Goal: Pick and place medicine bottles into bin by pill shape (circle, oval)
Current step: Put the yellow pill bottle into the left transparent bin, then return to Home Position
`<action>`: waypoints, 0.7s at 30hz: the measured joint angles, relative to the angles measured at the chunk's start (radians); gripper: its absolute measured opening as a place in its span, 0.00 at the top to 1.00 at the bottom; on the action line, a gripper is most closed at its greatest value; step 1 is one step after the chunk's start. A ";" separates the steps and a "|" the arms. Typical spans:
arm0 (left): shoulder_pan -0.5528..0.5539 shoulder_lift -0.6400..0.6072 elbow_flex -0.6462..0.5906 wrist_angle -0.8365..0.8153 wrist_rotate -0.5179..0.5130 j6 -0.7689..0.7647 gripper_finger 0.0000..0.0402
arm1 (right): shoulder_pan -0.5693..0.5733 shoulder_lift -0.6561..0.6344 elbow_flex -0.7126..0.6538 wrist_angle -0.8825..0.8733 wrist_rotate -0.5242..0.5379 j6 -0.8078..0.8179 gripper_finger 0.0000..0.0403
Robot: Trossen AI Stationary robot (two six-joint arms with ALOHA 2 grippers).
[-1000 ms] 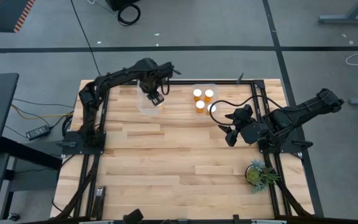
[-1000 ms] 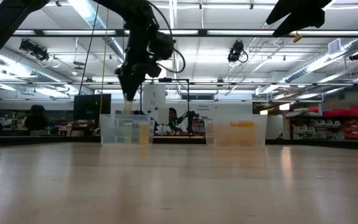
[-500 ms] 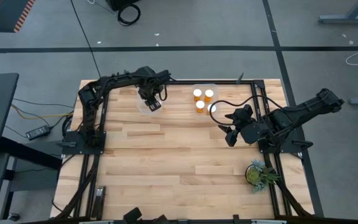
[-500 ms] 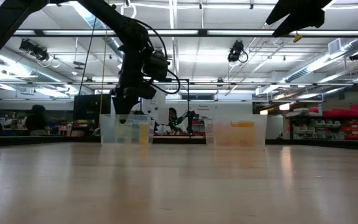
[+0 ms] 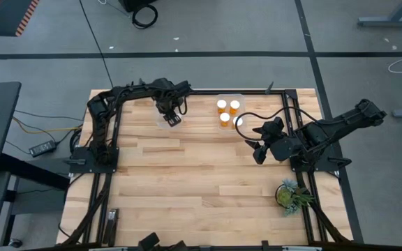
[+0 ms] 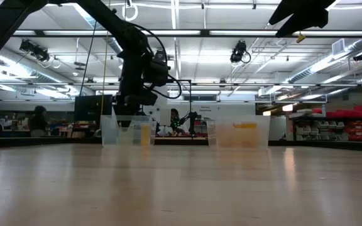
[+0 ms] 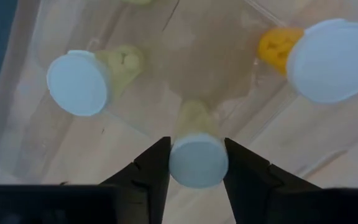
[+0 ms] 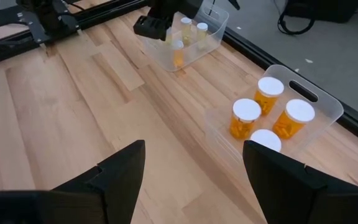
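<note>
Your left gripper [image 7: 197, 163] sits low in the clear bin [image 5: 165, 120], bottles [image 7: 78, 81] crowding both sides; bare table [image 5: 201, 181] w/ free room in front.

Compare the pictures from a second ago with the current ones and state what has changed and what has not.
The left gripper, shut on a narrow bottle, has come down from above the left bin into it. It has not let go. The right gripper, open, the right bin and its four bottles stayed put.
</note>
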 joint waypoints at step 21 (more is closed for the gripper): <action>0.001 -0.091 0.009 0.036 -0.023 0.043 0.37 | 0.000 0.000 0.000 -0.001 0.005 -0.030 0.31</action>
